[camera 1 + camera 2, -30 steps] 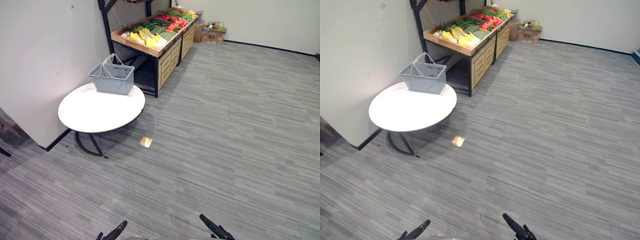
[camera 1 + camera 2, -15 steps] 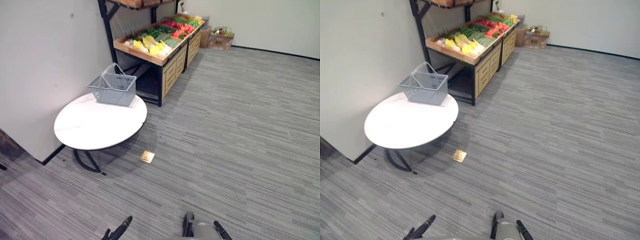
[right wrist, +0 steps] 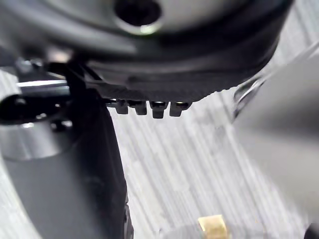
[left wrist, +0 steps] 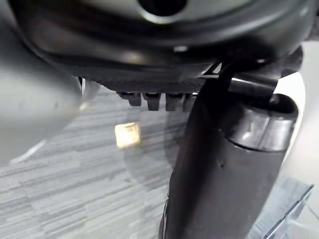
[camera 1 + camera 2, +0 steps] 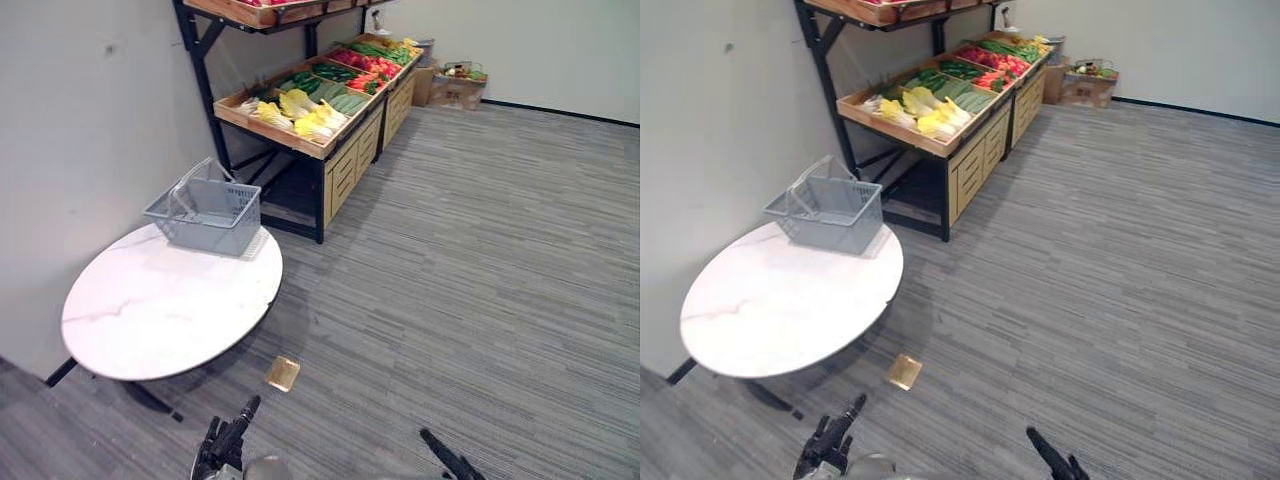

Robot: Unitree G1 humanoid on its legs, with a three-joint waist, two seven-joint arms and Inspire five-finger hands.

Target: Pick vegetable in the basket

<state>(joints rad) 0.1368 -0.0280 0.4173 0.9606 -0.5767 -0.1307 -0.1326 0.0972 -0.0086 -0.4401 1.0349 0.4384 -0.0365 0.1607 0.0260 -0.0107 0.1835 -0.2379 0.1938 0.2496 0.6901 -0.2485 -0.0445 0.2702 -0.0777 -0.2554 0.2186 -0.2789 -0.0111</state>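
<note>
The robot's left hand (image 5: 226, 448) and right hand (image 5: 446, 461) hung low over the grey floor (image 5: 480, 300), fingers straight and holding nothing. Just beyond, a small brass-coloured plate (image 5: 283, 373) lay beside a round white table (image 5: 150, 310), with a grey basket (image 5: 210, 228) standing on its far edge. The vegetables (image 5: 300, 105) lay farther off in a wooden stand (image 5: 345, 170), well apart from both hands.

Grey striped floor (image 5: 480, 250) open from 12 to 3 o'clock; round white table (image 5: 150, 315) bearing grey plastic basket (image 5: 205, 212) blocks 10, wooden vegetable stand (image 5: 345, 170) 11.
</note>
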